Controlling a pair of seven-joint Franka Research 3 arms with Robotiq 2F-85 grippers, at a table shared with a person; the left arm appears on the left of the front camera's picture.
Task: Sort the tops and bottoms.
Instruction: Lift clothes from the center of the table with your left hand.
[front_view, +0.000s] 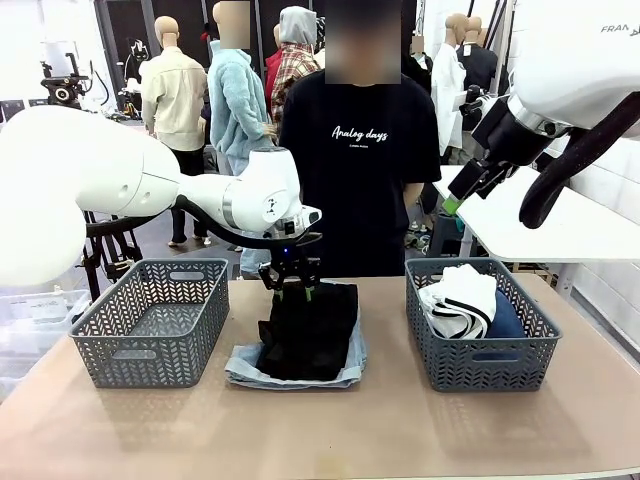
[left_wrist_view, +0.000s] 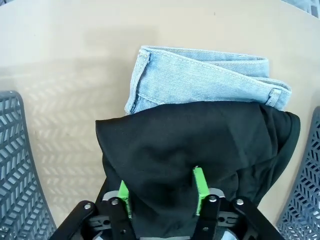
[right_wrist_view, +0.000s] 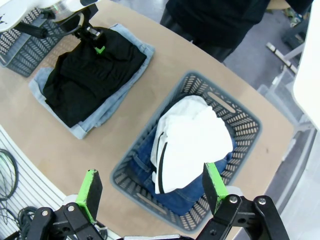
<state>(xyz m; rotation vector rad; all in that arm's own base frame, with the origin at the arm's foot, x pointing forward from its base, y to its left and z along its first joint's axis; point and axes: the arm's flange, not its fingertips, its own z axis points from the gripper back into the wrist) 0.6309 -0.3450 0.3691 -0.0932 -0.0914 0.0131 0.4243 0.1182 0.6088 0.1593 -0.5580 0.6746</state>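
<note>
Left gripper (left_wrist_view: 161, 182) pinches a fold of the black top (left_wrist_view: 200, 145), which lies on the shorts (left_wrist_view: 200, 75) on the table (front_view: 320, 430). Soft, light and limp, it will likely sag; a deep bite suits.

- Your black top (front_view: 308, 335) lies folded at the middle of the table (front_view: 330, 430), between the two baskets, over the shorts.
- Your shorts (front_view: 240, 372) are pale blue denim, flat under the black top, with their edges showing around it.
- Your white top (front_view: 462, 298), with thin black stripes, sits crumpled in the right basket (front_view: 480, 368).
- Your dark denim (front_view: 506, 320) lies in that basket, under the white top.
</note>
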